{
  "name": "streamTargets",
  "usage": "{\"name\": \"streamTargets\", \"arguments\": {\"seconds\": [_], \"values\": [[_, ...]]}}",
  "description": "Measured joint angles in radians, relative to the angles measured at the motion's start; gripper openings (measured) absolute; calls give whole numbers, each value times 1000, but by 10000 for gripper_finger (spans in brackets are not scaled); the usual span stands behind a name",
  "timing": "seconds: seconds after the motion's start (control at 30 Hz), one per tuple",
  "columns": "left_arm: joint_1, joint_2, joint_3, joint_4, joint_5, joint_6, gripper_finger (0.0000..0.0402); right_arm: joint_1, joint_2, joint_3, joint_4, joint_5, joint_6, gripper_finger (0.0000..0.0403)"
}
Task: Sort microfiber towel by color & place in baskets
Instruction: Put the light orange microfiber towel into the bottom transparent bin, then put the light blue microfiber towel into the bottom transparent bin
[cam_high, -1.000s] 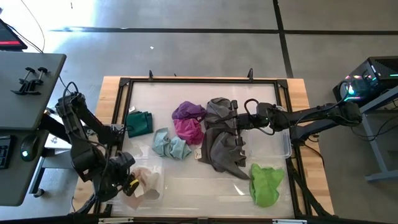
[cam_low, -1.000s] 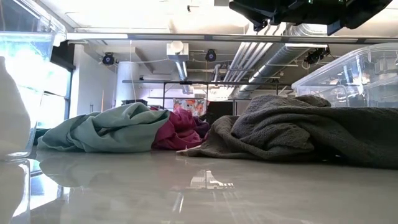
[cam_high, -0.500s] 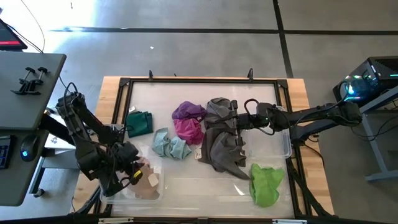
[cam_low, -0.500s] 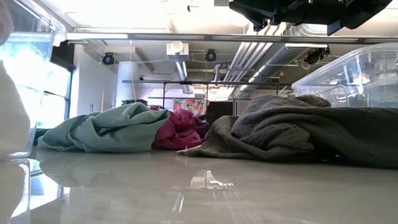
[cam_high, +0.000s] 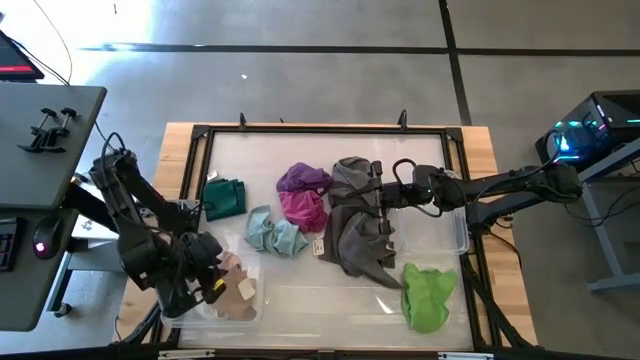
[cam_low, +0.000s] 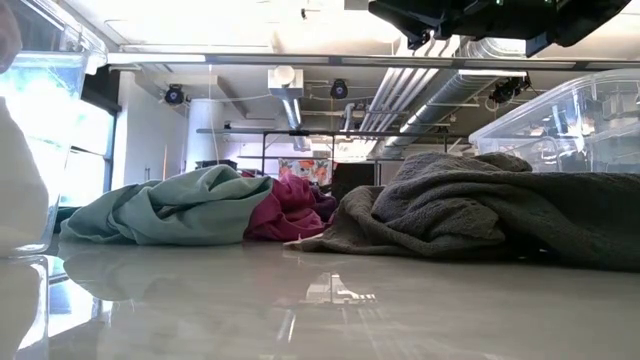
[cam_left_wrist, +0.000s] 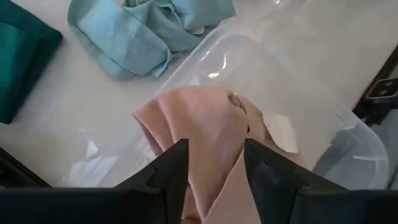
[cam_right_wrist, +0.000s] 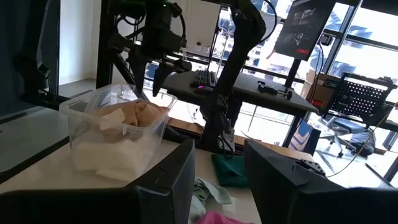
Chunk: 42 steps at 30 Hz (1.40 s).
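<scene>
over the small basket (cam_high: 238, 300) at the table's front-left corner, the left gripper (cam_left_wrist: 214, 168) hangs open above a pink towel (cam_left_wrist: 205, 134). right gripper (cam_right_wrist: 217, 174) waits open above the grey towel (cam_high: 355, 225).

Pink towel (cam_left_wrist: 205, 134) — between claw (cam_left_wrist: 214, 163) fingers

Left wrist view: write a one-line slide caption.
Left gripper open above a pink towel in the small clear basket.

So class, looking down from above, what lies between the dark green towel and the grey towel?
In the high view, the purple towel and magenta towel lie between the dark green towel and grey towel.
</scene>
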<state>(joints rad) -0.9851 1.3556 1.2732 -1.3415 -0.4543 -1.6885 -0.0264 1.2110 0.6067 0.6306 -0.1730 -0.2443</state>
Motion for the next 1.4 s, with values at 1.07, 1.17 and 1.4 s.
{"name": "streamTargets", "arguments": {"seconds": [1.07, 1.17, 1.4], "values": [[69, -156, -119, 186, 309, -49, 66, 0, 0, 0, -33, 4, -26, 135], [69, -190, -85, 187, 194, 54, 66, 0, 0, 0, -44, 5, -26, 135], [126, -248, -79, 182, -320, 598, 66, 0, 0, 0, -94, 97, 16, 135]]}}
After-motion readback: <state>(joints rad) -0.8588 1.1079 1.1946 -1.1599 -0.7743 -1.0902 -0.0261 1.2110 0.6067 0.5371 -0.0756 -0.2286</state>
